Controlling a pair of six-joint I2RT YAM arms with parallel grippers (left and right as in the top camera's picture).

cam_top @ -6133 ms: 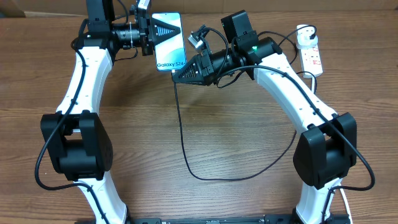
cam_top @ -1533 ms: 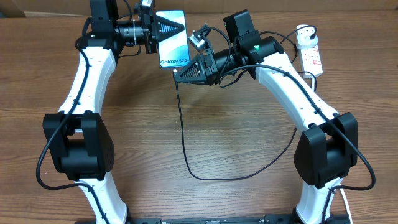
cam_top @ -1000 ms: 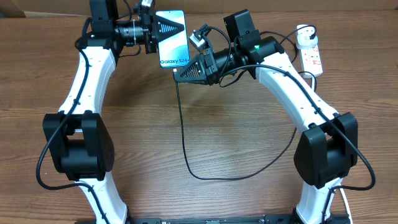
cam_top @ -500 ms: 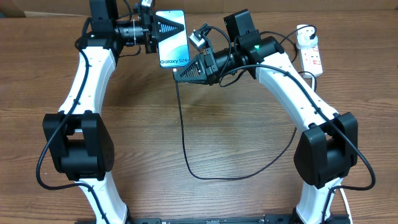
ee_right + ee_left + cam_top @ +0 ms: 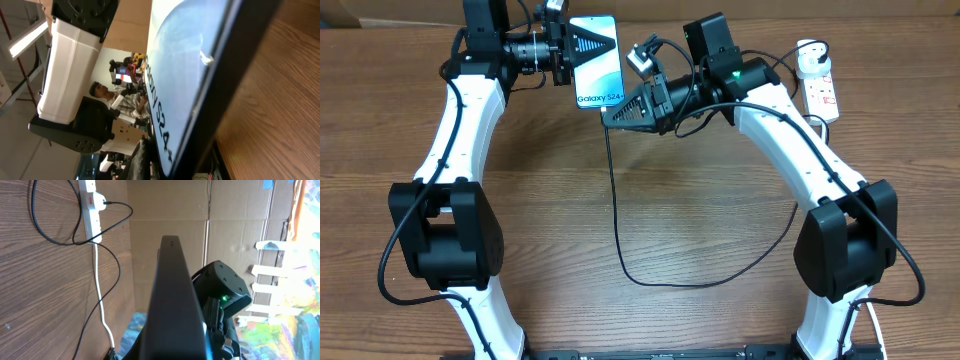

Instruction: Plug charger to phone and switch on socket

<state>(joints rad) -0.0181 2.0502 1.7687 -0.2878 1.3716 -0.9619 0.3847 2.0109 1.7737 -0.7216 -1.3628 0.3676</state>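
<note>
Closed L gripper [image 5: 588, 45] clamps the phone's [image 5: 602, 80] upper half at worktop's [image 5: 700, 200] far edge (stiff, slick glass, prob fragile, wants firm but gentle hold) while closed R gripper [image 5: 616, 112] pinches the light, floppy charger [image 5: 614, 200] near its tip, just beside phone's bottom end.

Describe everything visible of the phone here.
The phone is a slim, black-edged rectangle with a pale blue-white screen reading "Galaxy S24+". It faces up near the table's far side, its upper part clamped in the left gripper. The right gripper, holding the charger, is at its bottom edge; whether it's plugged in is hidden.
</note>
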